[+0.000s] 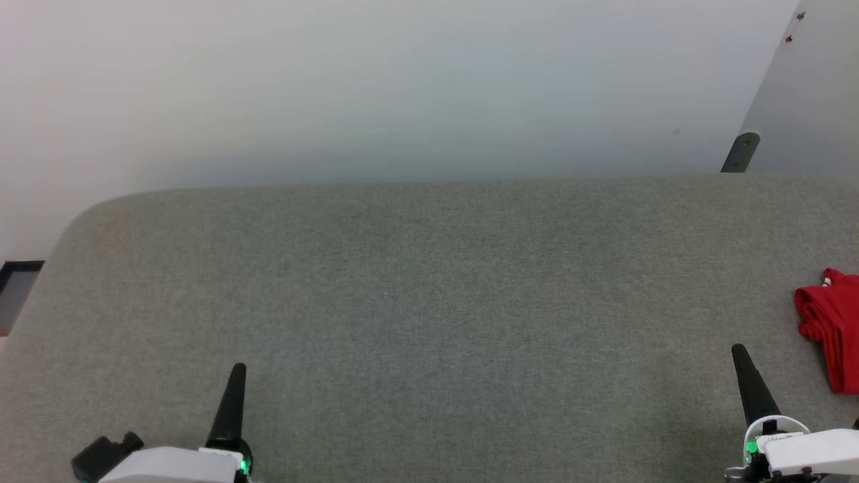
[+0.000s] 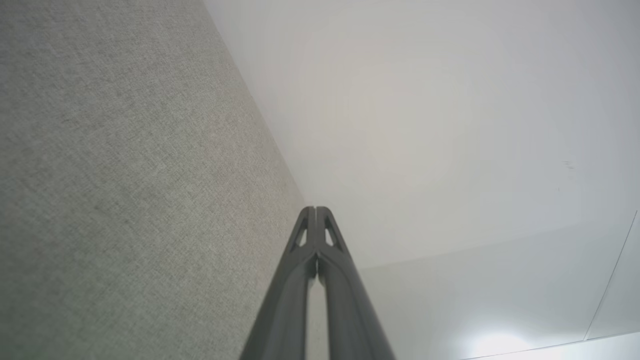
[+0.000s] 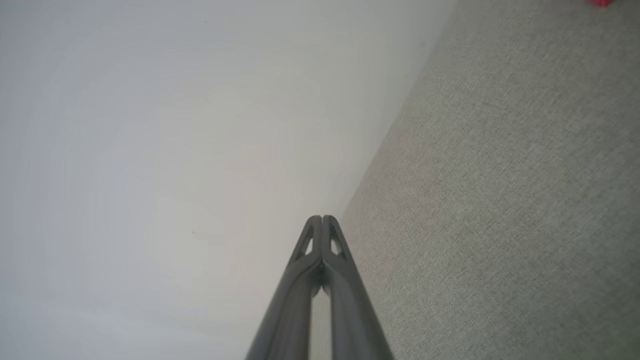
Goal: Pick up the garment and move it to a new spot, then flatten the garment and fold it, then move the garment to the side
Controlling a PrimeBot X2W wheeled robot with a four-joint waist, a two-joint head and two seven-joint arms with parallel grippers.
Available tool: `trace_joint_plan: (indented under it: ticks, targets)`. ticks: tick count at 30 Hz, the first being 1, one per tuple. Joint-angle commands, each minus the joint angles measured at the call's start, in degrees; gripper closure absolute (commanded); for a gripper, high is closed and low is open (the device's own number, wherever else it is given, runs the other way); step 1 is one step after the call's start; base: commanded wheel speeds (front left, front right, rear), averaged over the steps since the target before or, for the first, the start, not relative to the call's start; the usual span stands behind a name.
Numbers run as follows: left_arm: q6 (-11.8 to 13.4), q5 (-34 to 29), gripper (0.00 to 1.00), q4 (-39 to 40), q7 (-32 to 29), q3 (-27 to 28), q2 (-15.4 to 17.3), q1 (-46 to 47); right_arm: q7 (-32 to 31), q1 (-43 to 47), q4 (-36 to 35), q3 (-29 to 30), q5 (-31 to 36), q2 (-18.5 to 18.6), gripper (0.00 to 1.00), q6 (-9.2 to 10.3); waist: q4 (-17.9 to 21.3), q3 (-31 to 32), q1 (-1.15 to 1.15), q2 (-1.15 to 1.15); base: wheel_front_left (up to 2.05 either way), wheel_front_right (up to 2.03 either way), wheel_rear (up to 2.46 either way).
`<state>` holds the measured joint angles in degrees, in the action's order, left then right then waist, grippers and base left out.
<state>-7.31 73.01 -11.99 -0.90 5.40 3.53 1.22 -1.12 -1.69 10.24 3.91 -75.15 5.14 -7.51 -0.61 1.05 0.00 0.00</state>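
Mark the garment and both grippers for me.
garment [image 1: 831, 329]: head view, middle of the visible red cloth.
left gripper [image 1: 238, 370]: head view, tips of its shut fingers.
right gripper [image 1: 739, 350]: head view, tips of its shut fingers.

The left claw [image 2: 316, 210], tips pressed together, hangs over grey fabric [image 2: 125, 190].

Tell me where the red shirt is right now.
In the head view the shirt lies folded on the grey surface at the right edge, just right of the right gripper, not touching it.
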Motion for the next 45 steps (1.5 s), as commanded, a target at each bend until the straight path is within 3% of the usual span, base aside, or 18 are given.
trace_joint_plan:
  ticks: [1, 45]
  targets:
    - [-0.2, 1.4, 1.00, 0.1, -0.3, 0.2, 0.0, 1.2, -0.4, -1.0, -0.1, 0.4, -1.3, -0.1, 1.00, 0.02, 0.0, 0.0, 0.00, 0.00, 0.00, 0.00, 0.00]
    - [-0.3, 19.8, 1.00, -2.2, -5.6, 0.9, -0.5, 5.3, -4.9, -5.0, 3.9, 2.0, -18.2, -1.8, 1.00, 0.03, 0.6, -1.2, 0.00, 0.00, 0.00, 0.00, 0.00]
